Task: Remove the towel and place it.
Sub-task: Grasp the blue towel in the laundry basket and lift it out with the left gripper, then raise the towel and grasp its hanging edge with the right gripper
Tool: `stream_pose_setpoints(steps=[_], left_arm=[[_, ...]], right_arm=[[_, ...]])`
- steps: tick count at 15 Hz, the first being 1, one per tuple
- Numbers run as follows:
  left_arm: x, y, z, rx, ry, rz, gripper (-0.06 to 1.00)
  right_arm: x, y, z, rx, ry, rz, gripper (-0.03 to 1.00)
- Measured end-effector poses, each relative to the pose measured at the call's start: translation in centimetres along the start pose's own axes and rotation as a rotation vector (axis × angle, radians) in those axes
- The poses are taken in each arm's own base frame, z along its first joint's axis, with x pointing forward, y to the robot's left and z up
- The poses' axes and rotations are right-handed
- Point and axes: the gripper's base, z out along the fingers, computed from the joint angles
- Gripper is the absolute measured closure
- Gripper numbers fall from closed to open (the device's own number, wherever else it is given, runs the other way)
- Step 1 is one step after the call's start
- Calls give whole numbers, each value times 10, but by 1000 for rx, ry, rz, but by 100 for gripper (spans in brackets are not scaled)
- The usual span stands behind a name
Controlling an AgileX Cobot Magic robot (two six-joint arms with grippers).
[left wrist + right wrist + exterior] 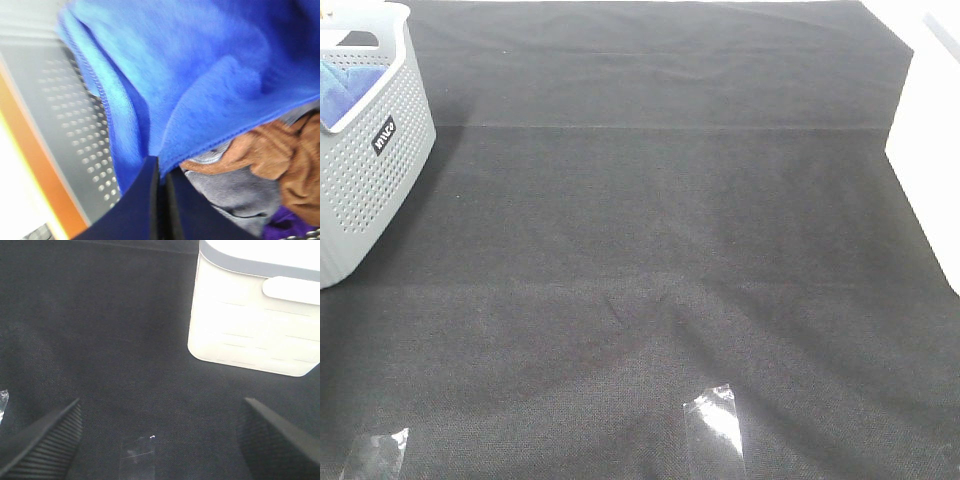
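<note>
Black cloth-covered desk (670,250), grey perforated plastic basket (370,170) at upper left of the high view holding the royal-blue microfibre towel (200,75), probably light and limp, pinched at a hemmed fold by the closed left gripper (161,172); right gripper (160,410) wide open, empty.

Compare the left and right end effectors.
The left end effector is shut on the towel inside the grey basket; the right end effector is open and empty. The left sits beside a brown cloth; the right is over the black cloth near the white bin. Both are dark.
</note>
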Motion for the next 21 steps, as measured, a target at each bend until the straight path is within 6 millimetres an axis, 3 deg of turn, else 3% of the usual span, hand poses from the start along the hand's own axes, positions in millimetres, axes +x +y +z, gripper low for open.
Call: stream_pose_setpoints(steps=[5, 10, 14, 17, 21], left_arm=[[-14, 0, -90, -134, -156, 18, 94], [-38, -28, -196, -308, -418, 116, 94], [-38, -52, -276, -431, -654, 167, 94], [-37, -74, -315, -447, -788, 209, 94], [-53, -114, -339, -409, -902, 370, 94]], right_arm=[[0, 0, 0, 0, 0, 0, 17], [0, 0, 0, 0, 0, 0, 17], [-1, 0, 1, -4, 7, 2, 17], [-17, 2, 13, -43, 30, 22, 17], [-56, 13, 48, -185, -83, 14, 18]])
